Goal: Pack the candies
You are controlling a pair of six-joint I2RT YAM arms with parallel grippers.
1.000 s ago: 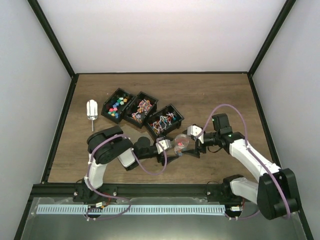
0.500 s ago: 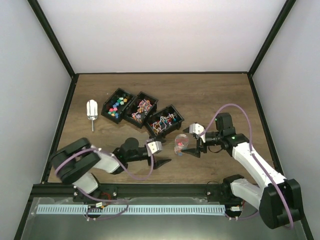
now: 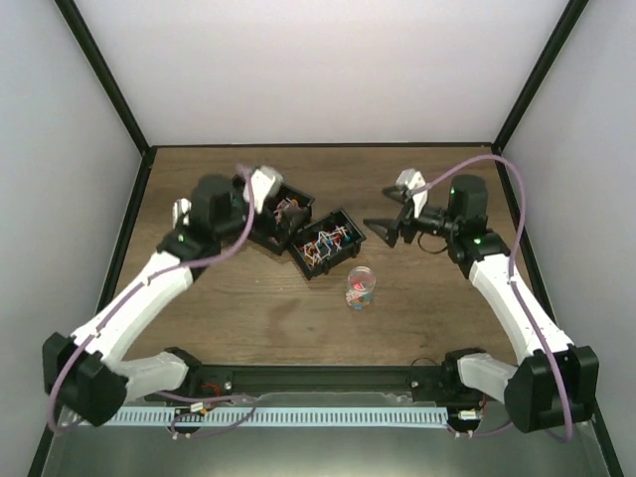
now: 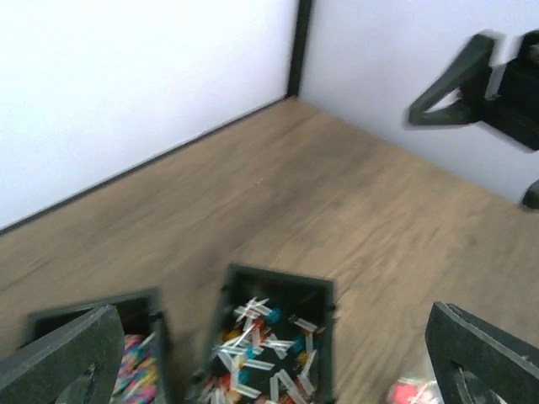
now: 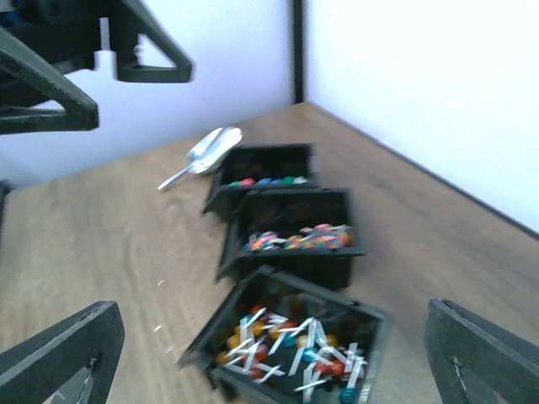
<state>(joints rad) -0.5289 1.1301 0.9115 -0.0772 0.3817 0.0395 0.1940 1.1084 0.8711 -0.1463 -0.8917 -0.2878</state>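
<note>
From above, your left arm (image 3: 139, 298) largely hides one of three bins (image 5: 290, 261) of candies (image 5: 286, 341) and the one scoop (image 3: 181, 211); both jaws are spread wide, empty.

- Middle bin (image 5: 295, 206): a black, open-topped plastic bin, the centre one in a slanting row of three.
- Far bin (image 5: 261, 160): of the same kind, just beside the middle bin. The two seem to touch, though the blur leaves that unsure.
- Near bin (image 5: 320, 299): on the middle bin's other side, turned slightly askew to it.
- Silver metal scoop (image 5: 206, 151): lies flat beyond the far bin, apart from the middle bin, with its bowl end nearer the row.
- Small clear jar (image 3: 361, 288): stands upright, past the near bin from the middle bin and clear of both.
- Wooden table (image 3: 427, 318): brown and grained, it carries the middle bin and everything else.
</note>
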